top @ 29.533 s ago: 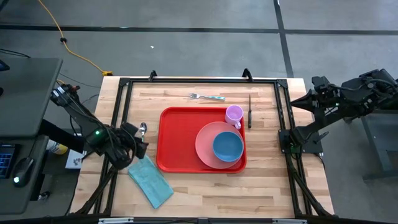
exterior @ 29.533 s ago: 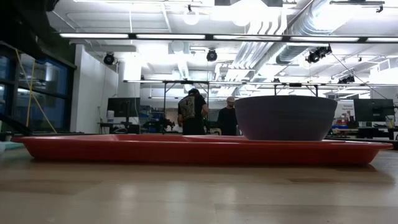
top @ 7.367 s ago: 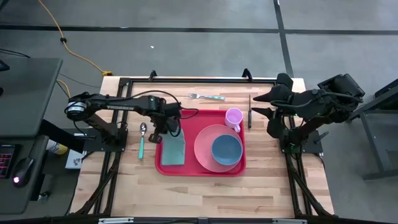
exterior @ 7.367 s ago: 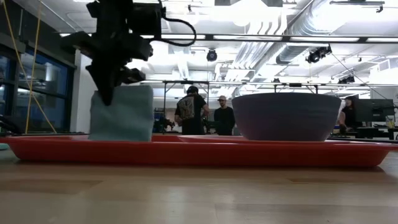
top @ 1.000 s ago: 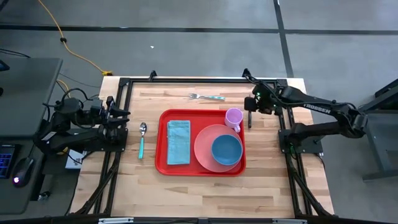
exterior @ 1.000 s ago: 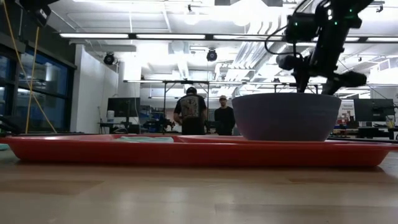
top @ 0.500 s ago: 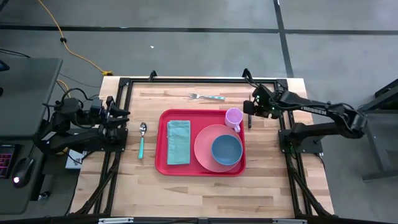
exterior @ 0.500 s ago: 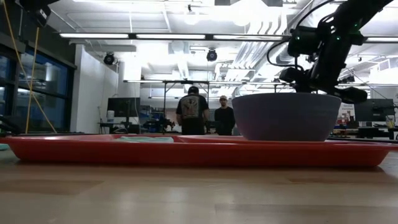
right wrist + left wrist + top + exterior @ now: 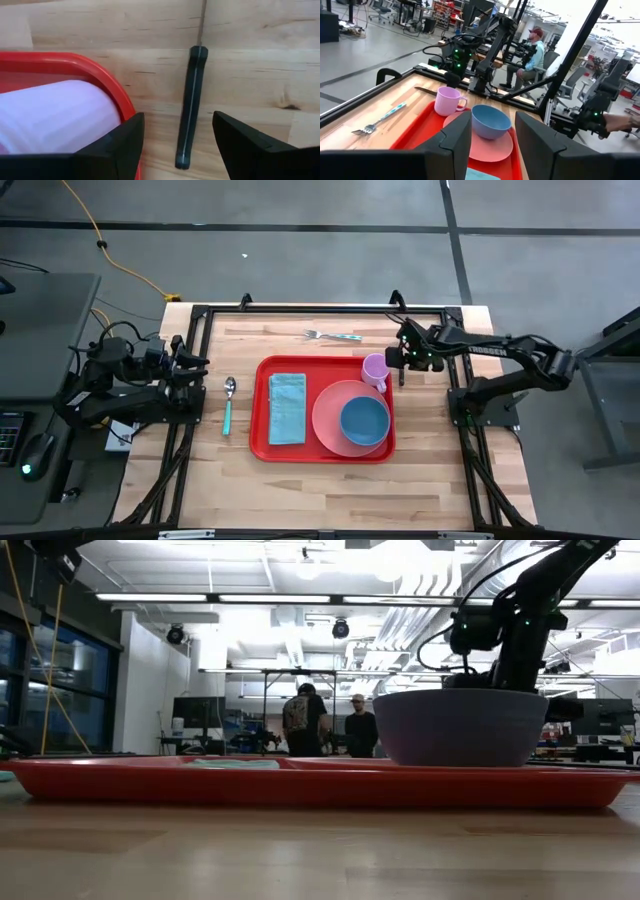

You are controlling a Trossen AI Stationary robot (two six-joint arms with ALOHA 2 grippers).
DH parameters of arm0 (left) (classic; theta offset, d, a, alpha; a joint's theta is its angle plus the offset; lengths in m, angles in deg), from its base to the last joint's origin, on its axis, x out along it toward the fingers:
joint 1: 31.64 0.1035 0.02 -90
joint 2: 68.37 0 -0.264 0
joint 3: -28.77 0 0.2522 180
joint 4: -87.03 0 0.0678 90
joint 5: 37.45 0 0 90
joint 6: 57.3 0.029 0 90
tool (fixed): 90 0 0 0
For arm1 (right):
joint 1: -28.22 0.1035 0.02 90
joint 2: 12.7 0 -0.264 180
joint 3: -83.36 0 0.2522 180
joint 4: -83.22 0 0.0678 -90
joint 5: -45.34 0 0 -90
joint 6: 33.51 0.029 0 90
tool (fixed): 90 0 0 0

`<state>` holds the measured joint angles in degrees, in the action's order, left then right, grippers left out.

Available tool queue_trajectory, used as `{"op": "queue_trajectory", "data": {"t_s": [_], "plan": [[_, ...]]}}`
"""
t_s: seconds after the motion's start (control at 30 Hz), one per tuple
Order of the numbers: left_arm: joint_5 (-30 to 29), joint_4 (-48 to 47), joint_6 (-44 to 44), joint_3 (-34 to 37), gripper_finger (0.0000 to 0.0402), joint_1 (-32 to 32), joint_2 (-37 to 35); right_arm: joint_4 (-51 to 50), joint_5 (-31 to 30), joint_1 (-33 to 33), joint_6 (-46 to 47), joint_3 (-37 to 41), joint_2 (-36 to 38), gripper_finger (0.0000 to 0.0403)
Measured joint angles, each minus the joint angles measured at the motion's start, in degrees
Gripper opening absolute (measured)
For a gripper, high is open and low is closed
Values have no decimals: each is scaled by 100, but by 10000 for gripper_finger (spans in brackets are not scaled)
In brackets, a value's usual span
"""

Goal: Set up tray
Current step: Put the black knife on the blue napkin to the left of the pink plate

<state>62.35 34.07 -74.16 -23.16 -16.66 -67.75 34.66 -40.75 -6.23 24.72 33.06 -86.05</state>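
- Wooden table (image 9: 330, 480), seen from the high view: we find the tray (image 9: 262, 442) near its middle, holding a napkin (image 9: 287, 407), a pink plate (image 9: 328, 420) with a blue bowl (image 9: 365, 417) on it, and a cup (image 9: 376, 367) in the tray's far right corner. A spoon (image 9: 228, 402) lies off the tray's left edge, a fork (image 9: 333, 335) near the table's far edge, so we judge the cutlery not yet loaded.
- Same view: our right gripper (image 9: 401, 357) hangs over the knife (image 9: 402, 366) just off the tray's right edge, while the left arm waits past the table's left edge.
- Low view: the bowl (image 9: 460, 727) stands tall on the tray (image 9: 320, 783); the right arm comes down behind it. People stand far back in the room.
- Left wrist view: our left gripper (image 9: 492, 135) has its fingers (image 9: 456, 135) apart, holding nothing, and looks across the tray (image 9: 415, 136) at the cup (image 9: 448, 100).
- Right wrist view: our right gripper (image 9: 177, 142) is about half open with a finger (image 9: 120, 142) on each side of the knife's (image 9: 189, 105) dark handle, not yet touching it. We judge it lined up this way to pinch the handle, close beside the tray's rim (image 9: 107, 80).
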Motion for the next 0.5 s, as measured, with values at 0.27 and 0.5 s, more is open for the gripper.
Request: {"op": "queue_trajectory", "data": {"t_s": [0.27,0.5], "plan": [[15,2,-13,0,182,0,0,-19,141,-56,-130,-2,-335,209],[15,2,-13,1,182,0,0,85,161,-56,-130,-2,-553,209]]}}
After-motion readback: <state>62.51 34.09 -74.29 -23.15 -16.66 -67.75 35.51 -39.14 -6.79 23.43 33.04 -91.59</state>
